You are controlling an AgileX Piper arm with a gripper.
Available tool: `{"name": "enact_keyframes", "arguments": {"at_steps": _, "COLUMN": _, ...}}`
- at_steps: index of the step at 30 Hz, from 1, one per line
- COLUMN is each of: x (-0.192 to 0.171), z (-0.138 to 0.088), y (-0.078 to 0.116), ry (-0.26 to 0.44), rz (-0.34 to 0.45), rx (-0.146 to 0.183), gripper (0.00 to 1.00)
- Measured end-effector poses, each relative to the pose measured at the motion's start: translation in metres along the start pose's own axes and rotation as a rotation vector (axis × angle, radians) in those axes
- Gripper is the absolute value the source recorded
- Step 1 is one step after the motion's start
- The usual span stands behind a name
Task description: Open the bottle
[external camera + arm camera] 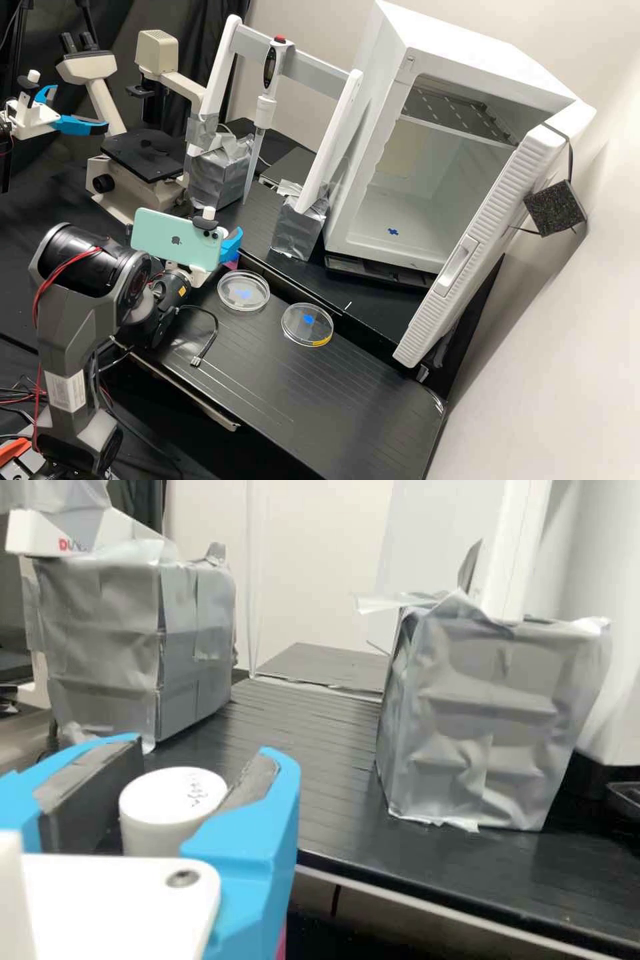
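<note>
1. Wrist view: the bottle [162,838] has its white cap [172,796] right at my end effector [204,748], inside the grasp space rather than off ahead of it. I read the long axis as near upright.

2. I cannot tell whether the end effector is clamped on that cap or merely around it (a hair's gap would fool me from this seat).

3. High view, clock face centred on the end effector: the phone [177,237] on the wrist lies towards nine, one taped block [299,231] between two and three, and the nearer petri dish [243,291] near six on the worktop [267,383].

4. Next, I judge, I should make sure of an even grip, then turn about the bottle's own axis. If the two axes disagree, the cap could slip or the bottle tip or spin along. Nothing here tells me the cap is loose.
</note>
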Motion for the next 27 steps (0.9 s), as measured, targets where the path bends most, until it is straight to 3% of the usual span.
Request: {"name": "enact_keyframes", "arguments": {"at_steps": 27, "x": -0.0002, "z": -0.0024, "y": -0.0014, "ry": 0.008, "rz": -0.004, "rx": -0.019, "gripper": 0.00}}
